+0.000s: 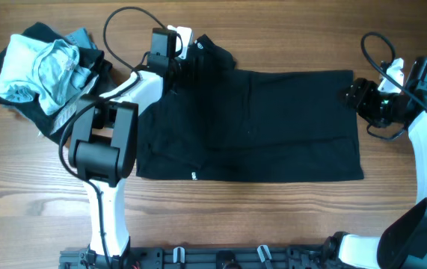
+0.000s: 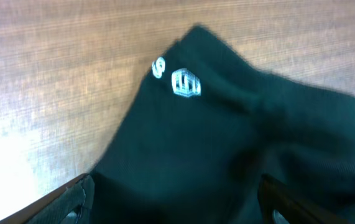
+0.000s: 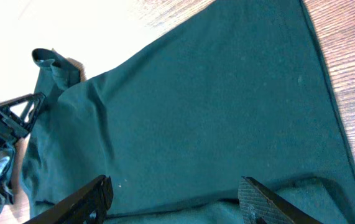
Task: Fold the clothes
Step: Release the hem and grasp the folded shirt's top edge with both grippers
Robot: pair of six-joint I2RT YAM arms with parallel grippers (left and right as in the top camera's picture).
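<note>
The black T-shirt (image 1: 258, 123) lies flat and folded into a wide rectangle on the wooden table, with a small white tag (image 1: 194, 176) near its front edge. A bunched corner with white tags (image 2: 185, 83) sticks out at the back left. My left gripper (image 1: 185, 63) hovers over that corner, open, its fingers (image 2: 177, 202) spread above the cloth. My right gripper (image 1: 357, 95) is open at the shirt's right edge, its fingers (image 3: 177, 199) spread over the fabric (image 3: 214, 118).
A heap of other clothes (image 1: 41, 71), light blue and dark, lies at the back left corner of the table. Bare wood (image 1: 273, 217) runs along the front. The arm bases (image 1: 220, 258) stand at the front edge.
</note>
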